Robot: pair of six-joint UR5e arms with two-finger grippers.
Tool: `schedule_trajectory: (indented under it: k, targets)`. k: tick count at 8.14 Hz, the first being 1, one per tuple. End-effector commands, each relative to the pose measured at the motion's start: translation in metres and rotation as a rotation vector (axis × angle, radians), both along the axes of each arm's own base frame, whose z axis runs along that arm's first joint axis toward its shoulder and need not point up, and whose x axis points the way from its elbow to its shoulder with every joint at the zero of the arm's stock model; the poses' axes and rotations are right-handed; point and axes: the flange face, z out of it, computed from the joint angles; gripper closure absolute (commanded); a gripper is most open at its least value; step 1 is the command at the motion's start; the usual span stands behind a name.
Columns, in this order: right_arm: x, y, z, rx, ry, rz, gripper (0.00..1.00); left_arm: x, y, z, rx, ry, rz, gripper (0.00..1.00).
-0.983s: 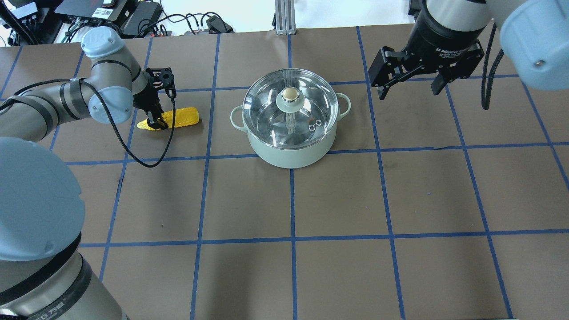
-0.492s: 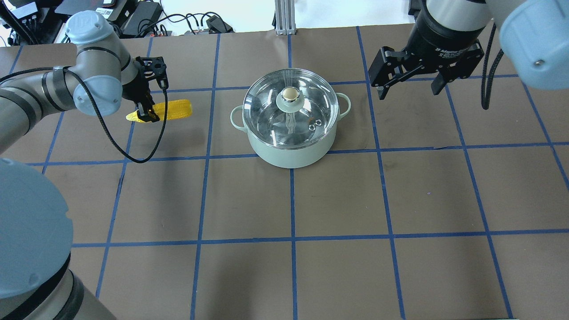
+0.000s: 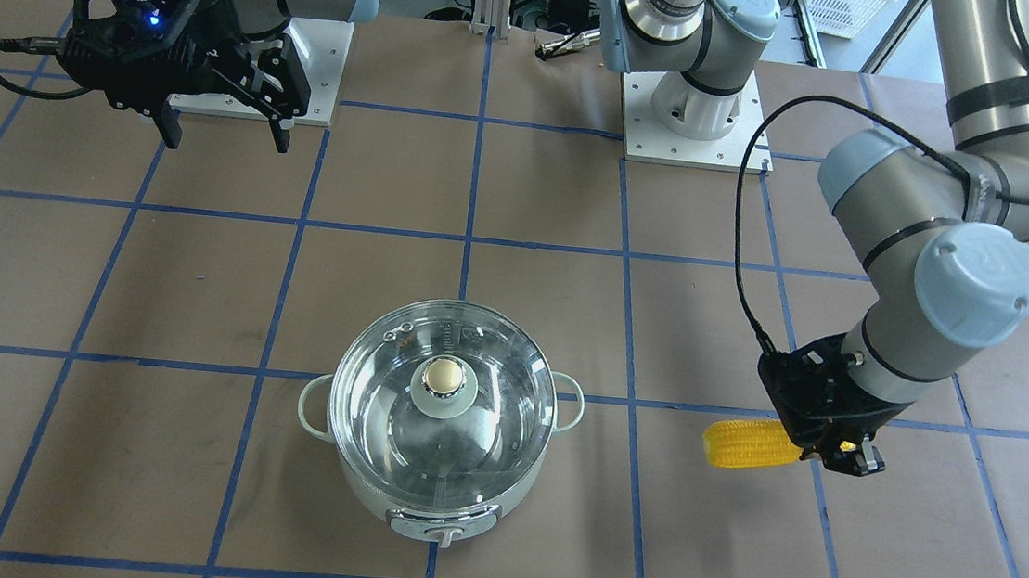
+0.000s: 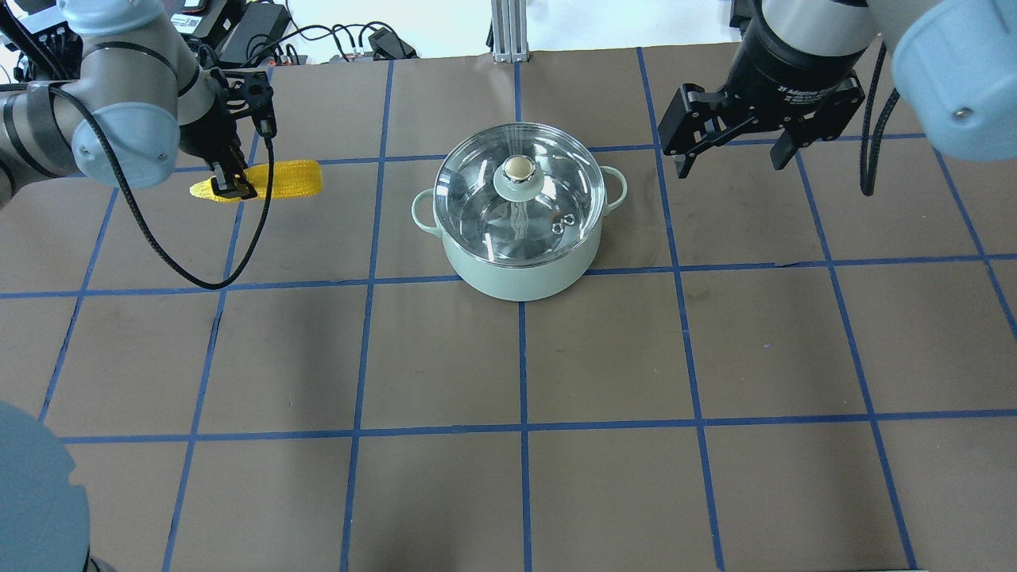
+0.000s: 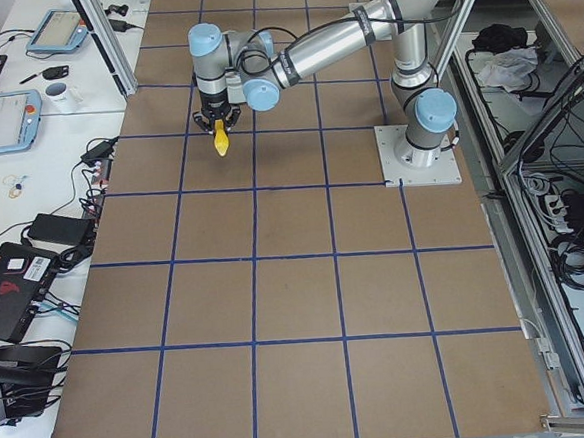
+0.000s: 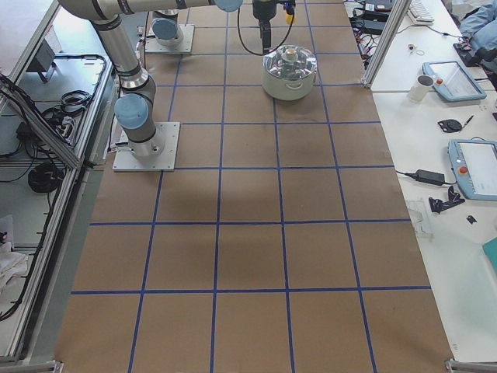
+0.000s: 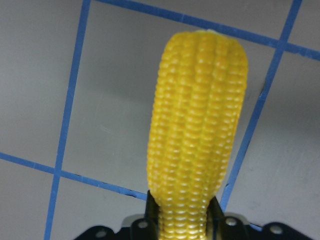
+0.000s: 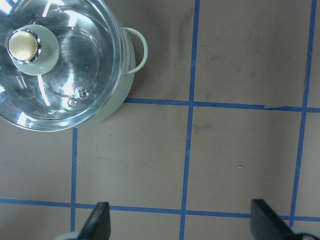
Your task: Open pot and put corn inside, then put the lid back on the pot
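Observation:
The mint-green pot (image 4: 516, 270) stands mid-table with the glass lid (image 4: 477, 199) shut on it, its gold-capped knob (image 4: 517, 169) on top; both show in the front view too, the pot (image 3: 384, 501) and the lid (image 3: 489, 361). My left gripper (image 4: 230, 187) is shut on the yellow corn (image 4: 290, 179) near its pointed end and holds it lifted, left of the pot. The corn also shows in the front view (image 3: 748, 443) and the left wrist view (image 7: 197, 125). My right gripper (image 4: 727, 159) is open and empty, up and right of the pot.
The brown table (image 4: 524, 357) carries a blue tape grid. Cables and electronics (image 4: 238, 32) lie past the far edge. The arm bases (image 3: 693, 109) stand on plates at the robot's side.
My left gripper has lifted the corn off the table and carried it up and to the left, away from the pot. The right gripper and the pot have not moved.

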Motion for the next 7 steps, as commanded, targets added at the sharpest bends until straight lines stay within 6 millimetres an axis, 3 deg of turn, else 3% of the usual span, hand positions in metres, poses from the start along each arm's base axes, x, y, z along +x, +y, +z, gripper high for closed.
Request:
schedule_trajectory:
  k: [1,3,5,7]
  targets:
    - [0.000,0.000,0.000,0.000,0.001,0.000,0.00,-0.018,0.027,0.060,-0.052,-0.005,-0.024,1.00]
    - [0.000,-0.002,0.000,-0.009,-0.003,0.001,0.00,-0.048,0.033,0.072,-0.074,-0.001,-0.064,1.00]
    - [-0.001,-0.002,0.000,-0.009,-0.001,0.000,0.00,-0.104,0.043,0.076,-0.086,0.003,-0.145,1.00]
    - [0.000,-0.002,0.000,-0.009,-0.001,0.002,0.00,-0.116,0.046,0.079,-0.094,0.005,-0.161,1.00]
